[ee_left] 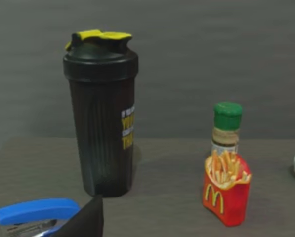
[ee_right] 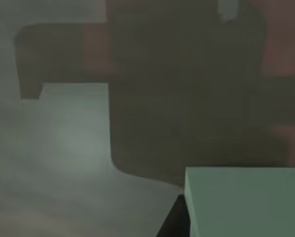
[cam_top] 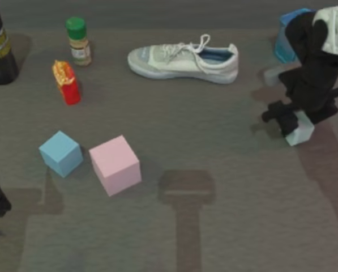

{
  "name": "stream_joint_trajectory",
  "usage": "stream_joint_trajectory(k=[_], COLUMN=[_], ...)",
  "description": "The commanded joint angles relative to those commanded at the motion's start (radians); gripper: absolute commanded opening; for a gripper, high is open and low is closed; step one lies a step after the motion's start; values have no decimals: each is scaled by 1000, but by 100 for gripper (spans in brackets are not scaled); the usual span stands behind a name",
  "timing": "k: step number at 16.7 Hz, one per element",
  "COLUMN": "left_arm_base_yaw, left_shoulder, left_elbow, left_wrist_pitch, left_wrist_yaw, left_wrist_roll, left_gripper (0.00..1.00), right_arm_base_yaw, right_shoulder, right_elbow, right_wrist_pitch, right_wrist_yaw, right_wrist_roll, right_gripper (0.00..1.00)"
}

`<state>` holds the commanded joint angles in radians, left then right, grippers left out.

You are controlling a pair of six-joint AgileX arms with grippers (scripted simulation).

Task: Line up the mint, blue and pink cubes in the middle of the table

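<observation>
Top view: my right pincer (cam_top: 293, 122) sits low at the bench's (cam_top: 225, 226) right side, directly over the mint cube (cam_top: 300, 131); I cannot tell its opening. Blue cube (cam_top: 60, 153) and pink cube (cam_top: 115, 165) lie far left. Right wrist view: mint cube (ee_right: 246, 202) close beneath.

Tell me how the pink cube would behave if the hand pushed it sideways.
The pink cube sits flat on the table with a broad base, so it would probably slide, not tip or roll. Its matte, sharp-edged faces suggest a stiff, non-slippery block. The blue cube beside it might get nudged.
</observation>
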<state>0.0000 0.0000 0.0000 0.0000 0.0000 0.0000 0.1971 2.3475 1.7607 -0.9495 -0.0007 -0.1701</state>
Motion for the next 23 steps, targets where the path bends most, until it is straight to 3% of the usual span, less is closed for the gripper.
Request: stream_joint_trajectory(k=[5,12,15,23], left_arm_base_yaw=[0,0,0,0], left_shoulder=[0,0,0,0], left_elbow=[0,0,0,0], left_wrist_pitch=[0,0,0,0], left_wrist_yaw=[0,0,0,0], left_wrist_roll=[0,0,0,0], left_gripper=[100,100,100,100], right_arm_base_yaw=[4,24,93,348], right_shoulder=[-61,-78,-121,-294], right_elbow=[103,95,41,-186], right_wrist_pitch=[-174,-181,-170,-131], right_wrist_yaw=[-1,0,3,13], right_wrist_roll=[1,38,165,689], right_gripper=[0,0,0,0])
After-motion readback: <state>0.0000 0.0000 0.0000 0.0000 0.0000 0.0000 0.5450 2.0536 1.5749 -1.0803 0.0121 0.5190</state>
